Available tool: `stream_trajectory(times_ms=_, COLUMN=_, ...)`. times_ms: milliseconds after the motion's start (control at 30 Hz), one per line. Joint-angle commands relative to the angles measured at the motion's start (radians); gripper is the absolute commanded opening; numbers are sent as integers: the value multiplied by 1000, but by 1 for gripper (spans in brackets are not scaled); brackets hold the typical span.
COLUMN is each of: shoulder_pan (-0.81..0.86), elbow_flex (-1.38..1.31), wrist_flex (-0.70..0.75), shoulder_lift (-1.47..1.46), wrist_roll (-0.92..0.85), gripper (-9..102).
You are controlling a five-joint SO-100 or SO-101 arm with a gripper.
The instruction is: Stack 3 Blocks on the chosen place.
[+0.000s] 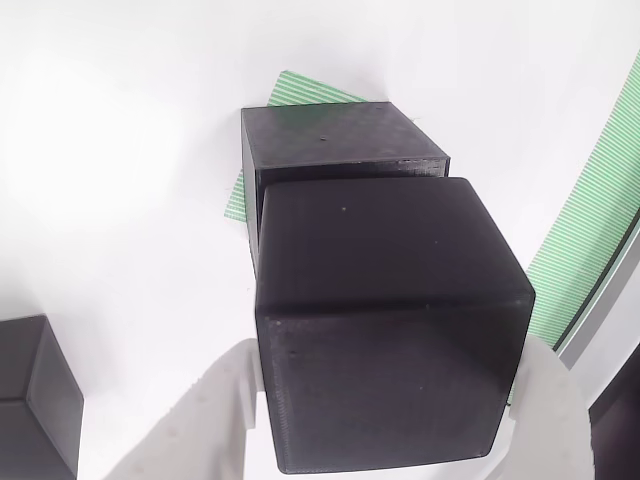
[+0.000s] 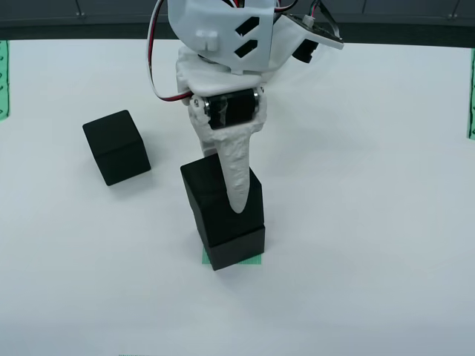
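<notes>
Upper block (image 2: 221, 196) on lower block (image 2: 236, 247), seemingly on patch (image 2: 255, 259), third block (image 2: 116, 147) left

gripper (image 2: 236, 194) closed on upper cube (image 2: 215, 194) | upper cube sits on lower cube (image 2: 236, 247) | lower cube covers green patch (image 2: 256, 259) | third cube (image 2: 116, 146) apart, left | white table (image 2: 371, 222)
</notes>
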Motion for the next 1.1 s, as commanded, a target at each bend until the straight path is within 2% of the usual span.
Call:
stream_trajectory(times_ms=0, shoulder_pan=9, elbow_flex=-31, wrist_flex=3, shoulder_lift=3, wrist_roll=-5, gripper=28)
stream_trajectory(times_ms=133, shoulder_pan=9, elbow_flex=-26, wrist_flex=3, shoulder_lift=2, wrist_roll=-5, gripper=33)
stream_trajectory(times_ms=533, shoulder_pan=67, elbow_flex=-25, wrist_flex=3, shoulder_lift=106, wrist_roll=-44, gripper=34)
stream_trajectory(times_ms=767, shoulder_pan=150, elbow_flex=98, wrist_flex=3, shoulder_lift=285, wrist_roll=-163, gripper=34)
stream_trajectory(times_ms=1067, shoulder_pan=382, elbow_flex=252, wrist_flex=3, shoulder_lift=431, wrist_roll=-400, gripper=34)
